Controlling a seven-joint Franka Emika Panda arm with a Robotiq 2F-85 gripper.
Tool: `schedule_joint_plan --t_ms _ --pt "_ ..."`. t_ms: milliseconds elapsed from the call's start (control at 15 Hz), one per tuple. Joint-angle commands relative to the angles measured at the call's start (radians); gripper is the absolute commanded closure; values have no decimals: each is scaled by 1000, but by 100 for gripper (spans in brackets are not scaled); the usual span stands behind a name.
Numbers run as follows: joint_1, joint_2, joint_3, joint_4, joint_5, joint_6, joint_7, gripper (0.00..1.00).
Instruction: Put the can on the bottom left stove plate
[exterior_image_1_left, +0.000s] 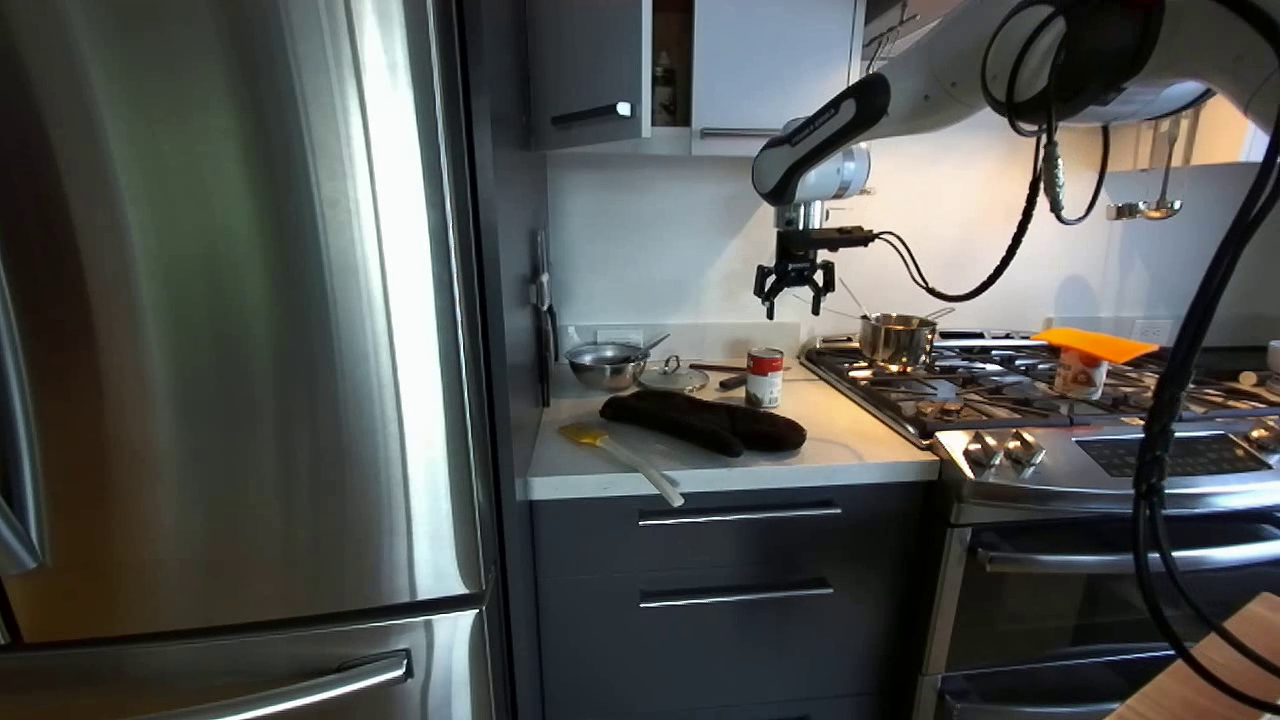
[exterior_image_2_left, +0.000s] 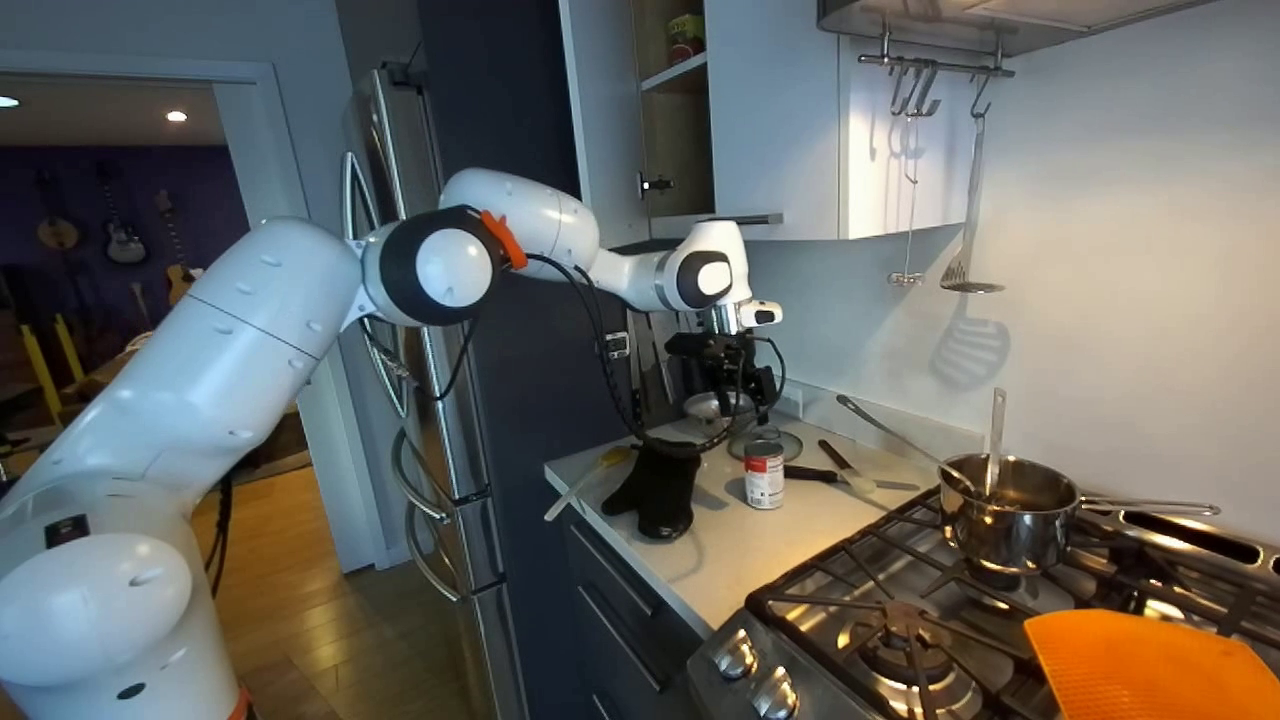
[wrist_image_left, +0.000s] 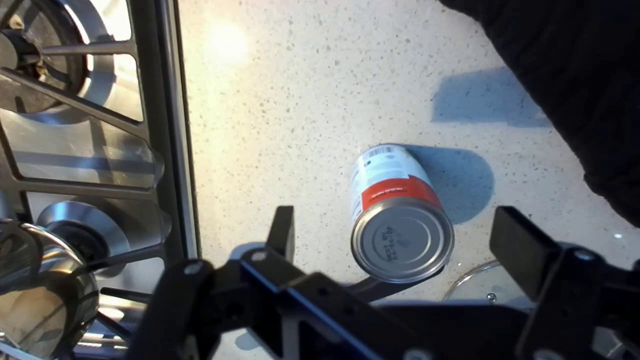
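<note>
The can (exterior_image_1_left: 764, 378) stands upright on the counter left of the cooktop, with a red and white label. It also shows in an exterior view (exterior_image_2_left: 764, 478) and in the wrist view (wrist_image_left: 395, 192). My gripper (exterior_image_1_left: 793, 308) is open and empty, above the can and apart from it. In the wrist view the open fingers (wrist_image_left: 395, 232) lie on either side of the can's lid. The bottom left stove plate (exterior_image_2_left: 905, 640) is the front burner nearest the counter, with nothing on its black grate. It also shows in the wrist view (wrist_image_left: 20, 62).
A metal pot (exterior_image_2_left: 1010, 525) with utensils stands on the back left burner. An orange-topped item (exterior_image_1_left: 1095, 347) sits further along the cooktop. A black oven mitt (exterior_image_1_left: 700, 420), a yellow brush (exterior_image_1_left: 620, 455), a glass lid (exterior_image_1_left: 673, 376), knives (exterior_image_2_left: 845, 462) and a metal bowl (exterior_image_1_left: 606, 368) lie around the can.
</note>
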Motion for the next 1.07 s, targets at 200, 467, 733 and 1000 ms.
schedule_joint_plan --t_ms 200,467,733,1000 --pt "-28 200 33 246 22 -14 -44 0" --pt "-30 283 39 353 25 -26 -37 0" --pt "-33 352 41 442 29 -34 -29 0" --pt "-35 396 45 496 37 -38 -31 0"
